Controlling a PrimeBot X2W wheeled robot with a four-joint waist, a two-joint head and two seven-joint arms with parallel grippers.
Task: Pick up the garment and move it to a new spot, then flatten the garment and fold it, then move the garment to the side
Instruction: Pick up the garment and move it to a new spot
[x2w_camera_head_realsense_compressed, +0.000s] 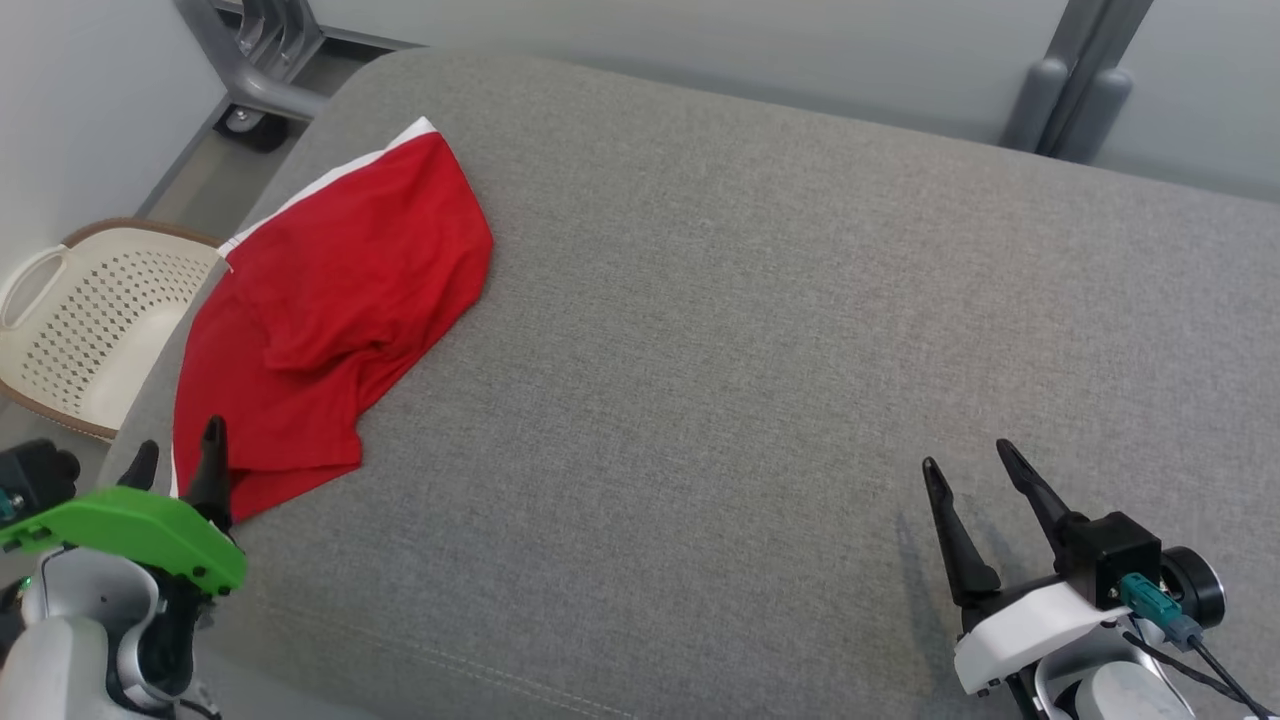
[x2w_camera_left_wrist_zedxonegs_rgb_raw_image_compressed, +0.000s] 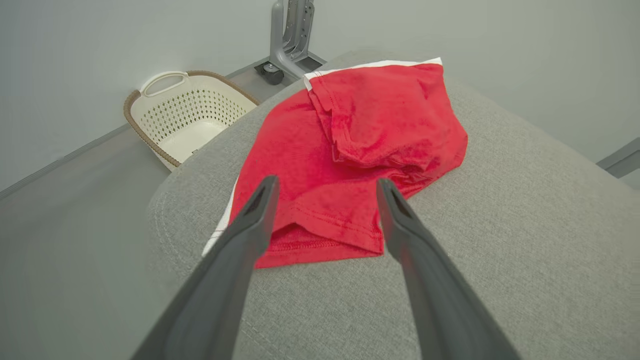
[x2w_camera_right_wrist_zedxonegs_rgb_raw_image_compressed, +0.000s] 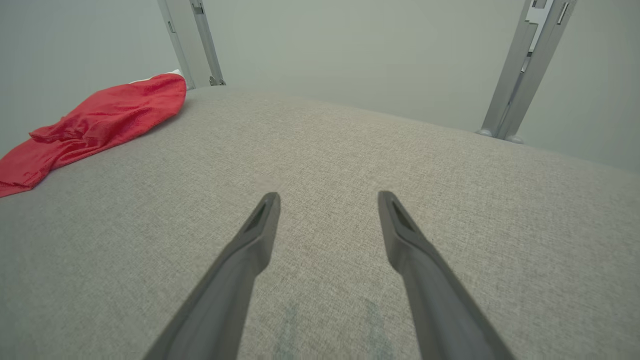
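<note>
Where the garment lies: the crumpled red fabric garment with white trim (x2w_camera_head_realsense_compressed: 330, 310) sits at the far left corner of the grey fabric-covered padded bench (x2w_camera_head_realsense_compressed: 750, 350). I see it loosely bunched, with one layer lapped over another.
Garment edges: the white-trimmed side runs along the bench's rounded left edge, and the stitched near hem lies just ahead of my left hand.
Left hand (x2w_camera_head_realsense_compressed: 180, 450): the fingers are spread wide with nothing held. In the left wrist view (x2w_camera_left_wrist_zedxonegs_rgb_raw_image_compressed: 326, 185) the garment (x2w_camera_left_wrist_zedxonegs_rgb_raw_image_compressed: 360, 150) shows between the two fingers. The tips are clear above the cloth.
Right hand (x2w_camera_head_realsense_compressed: 967, 458): the fingers are wide apart and empty, low over the bench (x2w_camera_right_wrist_zedxonegs_rgb_raw_image_compressed: 325, 140) near its near right edge. In the right wrist view (x2w_camera_right_wrist_zedxonegs_rgb_raw_image_compressed: 327, 196) the garment (x2w_camera_right_wrist_zedxonegs_rgb_raw_image_compressed: 95, 120) is well apart, off to the far left.
Open room: a broad stretch of grey bench top runs from the garment's right edge across the middle to my right hand.
Beyond the left edge: a cream perforated plastic basket with a brown rim (x2w_camera_head_realsense_compressed: 110, 300) stands on the floor (x2w_camera_left_wrist_zedxonegs_rgb_raw_image_compressed: 65, 210), just beside the bench and near the garment.
Far edge: grey metal frame legs (x2w_camera_head_realsense_compressed: 1070, 90) stand between the bench and the pale wall, and one at the far left ends in a castor (x2w_camera_head_realsense_compressed: 245, 120).
</note>
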